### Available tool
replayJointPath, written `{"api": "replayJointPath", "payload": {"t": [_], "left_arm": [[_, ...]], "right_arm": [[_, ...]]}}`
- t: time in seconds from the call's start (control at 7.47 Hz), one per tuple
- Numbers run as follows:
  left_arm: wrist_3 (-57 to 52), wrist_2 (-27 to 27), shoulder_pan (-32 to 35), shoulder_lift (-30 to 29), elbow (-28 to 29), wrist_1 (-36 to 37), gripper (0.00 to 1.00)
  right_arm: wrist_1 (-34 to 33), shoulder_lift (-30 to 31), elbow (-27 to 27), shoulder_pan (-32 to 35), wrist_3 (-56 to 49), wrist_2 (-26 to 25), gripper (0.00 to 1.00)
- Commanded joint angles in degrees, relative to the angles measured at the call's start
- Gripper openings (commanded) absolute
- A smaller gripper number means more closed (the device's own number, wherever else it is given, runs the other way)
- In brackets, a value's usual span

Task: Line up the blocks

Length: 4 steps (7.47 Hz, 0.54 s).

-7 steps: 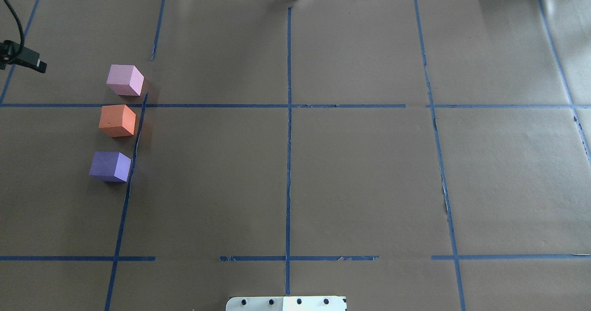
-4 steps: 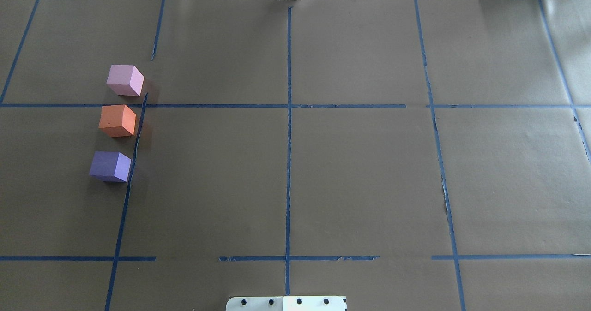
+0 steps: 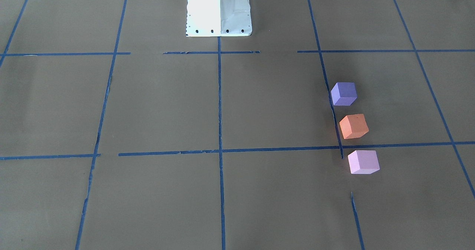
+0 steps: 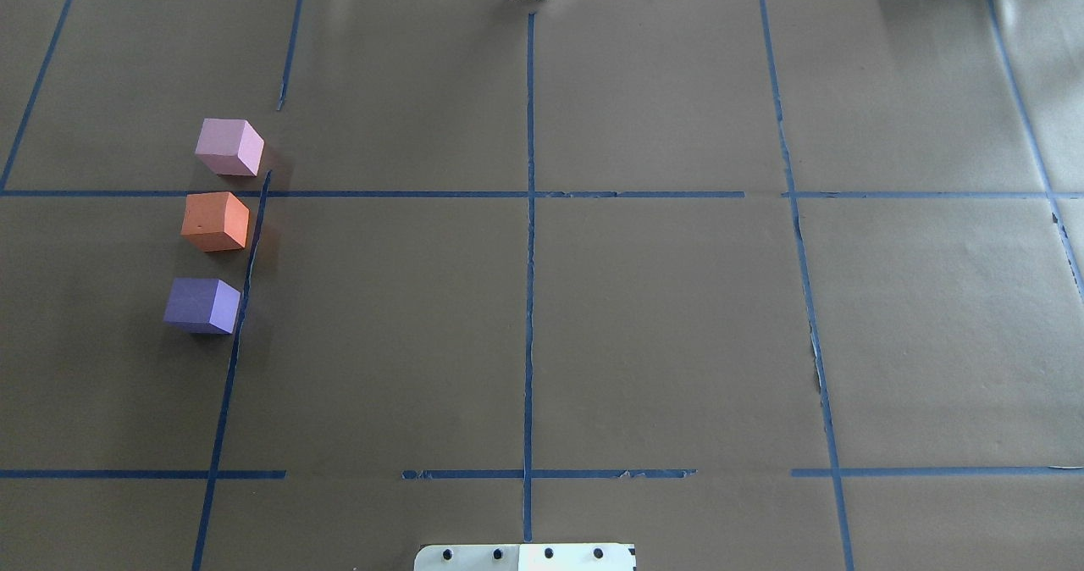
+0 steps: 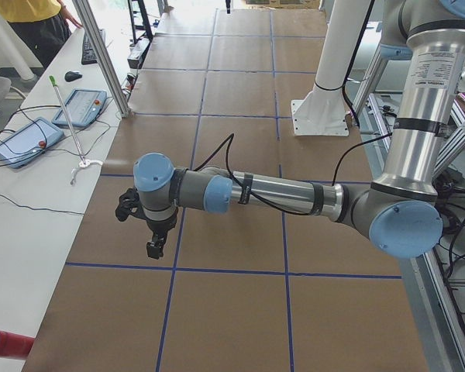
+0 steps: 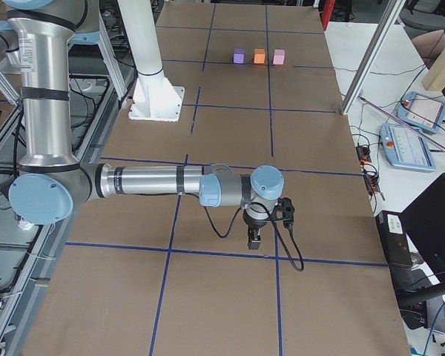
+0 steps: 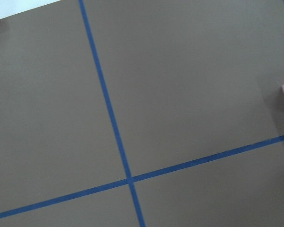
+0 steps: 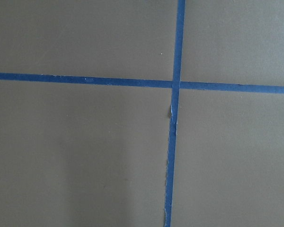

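Overhead exterior gets only the middle part of the table (image 4: pixel 677 342): brown paper, blue tape (image 4: pixel 529 300) grid, no arm in that shot. The left arm (image 5: pixel 279 194) and right arm (image 6: pixel 156 182) only turn up in the side views, stretched low at opposite ends. My guess is that's so nothing hangs over the row.

The left claw (image 5: pixel 153 246) and right claw (image 6: pixel 254 239) both point down at paper. I can't tell if either is spread or pressed together, they're too small and side-on.

The blocks are way across the table from the right claw and nearer the left claw. The pink block (image 4: pixel 229 147) just pokes into the edge of that wrist cam. Pink, orange block (image 4: pixel 216 221) and purple block (image 4: pixel 203 306) sit in a row hugging one tape line, with small gaps and not touching. Looks lined up already to me, with the tape probably the guide.
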<state>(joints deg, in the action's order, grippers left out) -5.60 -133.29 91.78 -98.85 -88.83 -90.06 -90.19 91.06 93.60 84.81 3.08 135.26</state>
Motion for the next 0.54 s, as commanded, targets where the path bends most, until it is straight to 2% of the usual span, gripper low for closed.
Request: {"api": "replayJointPath", "payload": {"t": [0.0, 0.4], "left_arm": [[-0.1, -0.1, 0.9, 0.1, 0.6, 2.7, 0.99], [-0.1, 0.0, 1.1, 2.9, 0.3, 4.2, 1.0]], "right_arm": [[0.0, 0.0, 0.0, 0.0, 0.0, 0.0, 1.0], [0.0, 0.0, 0.0, 0.0, 0.0, 0.0, 1.0]]}}
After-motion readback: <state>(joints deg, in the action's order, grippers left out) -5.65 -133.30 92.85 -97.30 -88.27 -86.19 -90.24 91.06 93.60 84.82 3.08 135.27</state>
